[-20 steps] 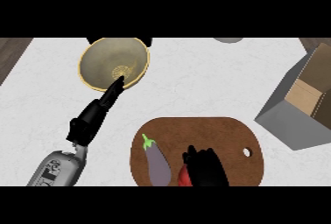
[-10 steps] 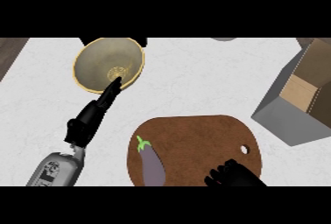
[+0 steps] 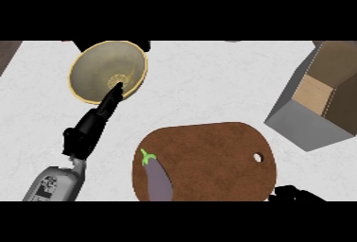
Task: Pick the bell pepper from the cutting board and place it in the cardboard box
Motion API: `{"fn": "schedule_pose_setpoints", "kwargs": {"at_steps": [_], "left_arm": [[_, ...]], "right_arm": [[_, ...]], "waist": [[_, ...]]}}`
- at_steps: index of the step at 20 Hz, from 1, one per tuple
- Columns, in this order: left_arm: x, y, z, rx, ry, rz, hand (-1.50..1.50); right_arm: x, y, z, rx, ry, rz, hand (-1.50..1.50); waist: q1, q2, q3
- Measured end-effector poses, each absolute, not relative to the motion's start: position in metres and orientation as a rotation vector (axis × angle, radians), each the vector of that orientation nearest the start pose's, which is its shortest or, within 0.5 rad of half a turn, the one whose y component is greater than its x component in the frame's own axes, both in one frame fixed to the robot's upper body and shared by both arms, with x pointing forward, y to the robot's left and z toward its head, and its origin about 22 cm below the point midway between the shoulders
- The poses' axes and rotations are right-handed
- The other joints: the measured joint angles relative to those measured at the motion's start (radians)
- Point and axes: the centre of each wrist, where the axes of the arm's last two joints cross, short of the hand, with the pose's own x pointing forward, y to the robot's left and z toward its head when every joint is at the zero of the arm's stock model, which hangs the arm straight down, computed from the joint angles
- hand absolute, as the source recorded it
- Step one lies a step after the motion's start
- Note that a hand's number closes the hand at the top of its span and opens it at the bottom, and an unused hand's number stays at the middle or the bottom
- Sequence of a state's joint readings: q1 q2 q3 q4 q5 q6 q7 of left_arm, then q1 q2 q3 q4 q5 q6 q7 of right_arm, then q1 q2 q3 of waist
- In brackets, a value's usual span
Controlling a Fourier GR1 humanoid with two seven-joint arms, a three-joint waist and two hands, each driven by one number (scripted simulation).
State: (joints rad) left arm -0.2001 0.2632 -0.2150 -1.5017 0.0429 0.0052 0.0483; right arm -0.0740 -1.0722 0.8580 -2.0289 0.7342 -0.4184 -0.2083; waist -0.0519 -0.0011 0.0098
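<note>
White marbled surface [image 3: 209,80] fills my head view from edge to edge. At the upper left I see a round yellowish bowl [image 3: 97,66] with a golden rim. My left robot hand [image 3: 87,133] comes up from the lower left, open, with its fingers [image 3: 114,92] straight and close together. They point up and to the right, and their tips lie over the bowl's lower rim. Its grey forearm [image 3: 52,182] carries some small dark markings, which may be a label, but I cannot read any of them. That is the only thing resembling writing I can find.

Lower centre lies the brown, rounded cutting board [image 3: 209,156], with a small hole [image 3: 258,157] near its right edge. One purple aubergine [image 3: 158,178] with a green stem rests on the board's left side, stem pointing away from me.

My right robot hand [image 3: 293,194] shows only as a black shape at the lower edge, just right of the board, and I cannot tell whether it is open or closed. I cannot see the bell pepper on the board or anywhere else, so I cannot say where it is.

At the right edge stands the cardboard box [image 3: 300,127], grey outside and tan inside, open at the top, near the board's upper right but apart from it
</note>
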Motion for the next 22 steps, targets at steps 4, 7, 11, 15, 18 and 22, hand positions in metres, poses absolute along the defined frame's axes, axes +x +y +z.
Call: {"fn": "schedule_pose_setpoints", "kwargs": {"at_steps": [4,7,11,15,18,22], "left_arm": [[0.28,0.223,0.035,-0.001,-1.596,-0.393,0.0],[0.279,0.224,0.035,0.002,-1.598,-0.391,0.0],[0.277,0.227,0.037,0.01,-1.604,-0.398,0.0],[0.275,0.227,0.036,0.011,-1.598,-0.394,0.0],[0.274,0.224,0.035,0.0,-1.597,-0.401,0.0],[0.274,0.225,0.036,-0.004,-1.599,-0.412,0.0]], "right_arm": [[0.155,-0.26,0.097,0.504,2.72,-2.236,1.5],[0.158,-0.272,0.107,0.489,2.805,-2.193,1.5],[0.17,-0.294,0.121,0.537,2.883,-2.144,1.5],[0.189,-0.319,0.139,0.597,2.956,-2.088,1.5],[0.206,-0.342,0.158,0.62,3.018,-2.044,1.5],[0.225,-0.383,0.185,0.564,3.099,-2.007,1.5]], "waist": [[-0.011,0.001,0.0],[-0.014,0.003,0.001],[-0.011,0.004,0.0],[-0.006,0.004,-0.001],[0.0,0.003,-0.002],[0.007,0.002,-0.004]]}}
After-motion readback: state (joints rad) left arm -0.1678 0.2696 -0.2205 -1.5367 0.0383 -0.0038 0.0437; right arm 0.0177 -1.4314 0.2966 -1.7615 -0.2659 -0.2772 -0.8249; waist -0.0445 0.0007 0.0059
